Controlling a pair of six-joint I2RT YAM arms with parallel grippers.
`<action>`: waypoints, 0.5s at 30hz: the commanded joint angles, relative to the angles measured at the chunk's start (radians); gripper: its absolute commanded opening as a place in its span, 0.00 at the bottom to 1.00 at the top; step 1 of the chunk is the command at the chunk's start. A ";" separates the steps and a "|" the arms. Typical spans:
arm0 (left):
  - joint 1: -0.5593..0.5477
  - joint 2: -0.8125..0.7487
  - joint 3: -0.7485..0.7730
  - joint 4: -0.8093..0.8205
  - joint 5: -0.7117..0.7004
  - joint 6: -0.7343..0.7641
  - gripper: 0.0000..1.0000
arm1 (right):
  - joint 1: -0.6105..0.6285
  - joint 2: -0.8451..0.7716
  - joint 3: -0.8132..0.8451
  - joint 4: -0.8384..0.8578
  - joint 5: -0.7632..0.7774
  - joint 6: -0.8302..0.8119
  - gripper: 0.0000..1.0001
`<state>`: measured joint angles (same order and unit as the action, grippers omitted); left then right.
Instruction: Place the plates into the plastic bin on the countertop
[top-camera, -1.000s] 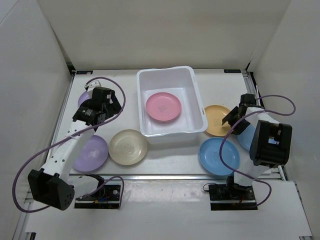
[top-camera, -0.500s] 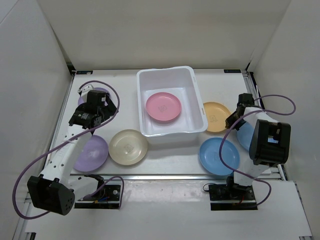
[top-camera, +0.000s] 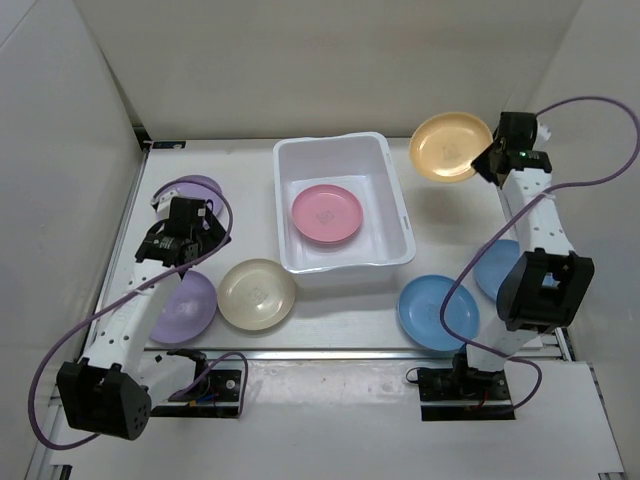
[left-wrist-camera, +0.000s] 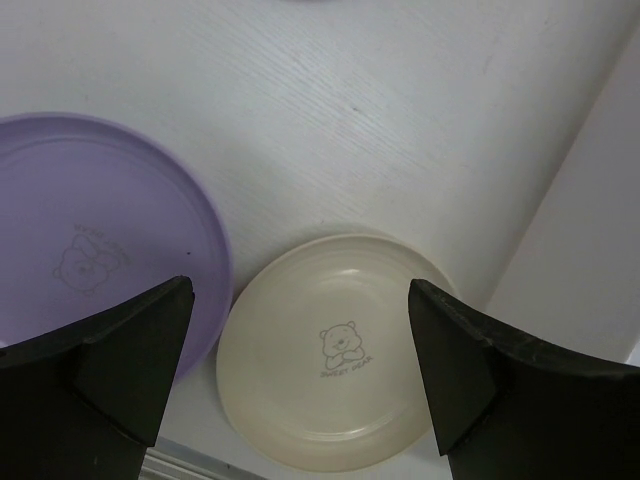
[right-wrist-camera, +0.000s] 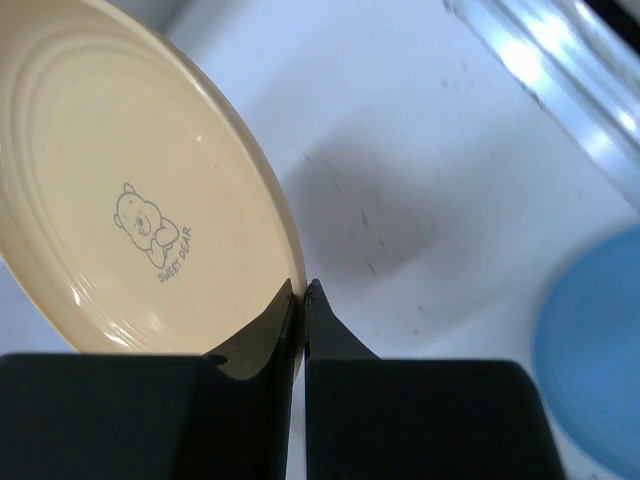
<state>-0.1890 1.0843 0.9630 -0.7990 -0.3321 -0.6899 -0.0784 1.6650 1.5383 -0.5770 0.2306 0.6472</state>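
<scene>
My right gripper (top-camera: 487, 160) is shut on the rim of a yellow-orange plate (top-camera: 450, 147), holding it tilted in the air beside the bin's far right corner. In the right wrist view its jaws (right-wrist-camera: 302, 290) pinch the plate's edge (right-wrist-camera: 130, 200). The white plastic bin (top-camera: 290, 160) holds a pink plate (top-camera: 326, 213). My left gripper (top-camera: 196, 240) hangs open above the countertop (top-camera: 250, 205). The left wrist view shows a cream plate (left-wrist-camera: 340, 350) and a purple plate (left-wrist-camera: 90, 240) below its spread gripper (left-wrist-camera: 300, 300).
On the countertop lie the cream plate (top-camera: 257, 294), the purple plate (top-camera: 183, 306), a second purple plate (top-camera: 195, 186) partly behind the left arm, and two blue plates (top-camera: 438, 312) (top-camera: 497, 265). A metal rail (top-camera: 320, 355) edges the front. White walls enclose the sides.
My right gripper shut on the yellow-orange plate's rim and lifted it off the countertop up toward the back right. My left arm drew back a little toward the near left, still open.
</scene>
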 joint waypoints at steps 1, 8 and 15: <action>0.020 -0.031 -0.021 -0.045 0.019 -0.017 1.00 | -0.003 -0.076 0.126 -0.011 0.018 -0.040 0.00; 0.045 -0.038 -0.099 -0.086 0.105 -0.011 0.99 | 0.150 -0.114 0.148 -0.015 -0.128 -0.168 0.00; 0.045 -0.038 -0.156 -0.104 0.172 0.024 0.99 | 0.417 -0.027 0.102 -0.018 -0.148 -0.300 0.00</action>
<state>-0.1478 1.0645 0.8204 -0.8913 -0.2073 -0.6865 0.2661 1.6005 1.6527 -0.5980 0.1154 0.4255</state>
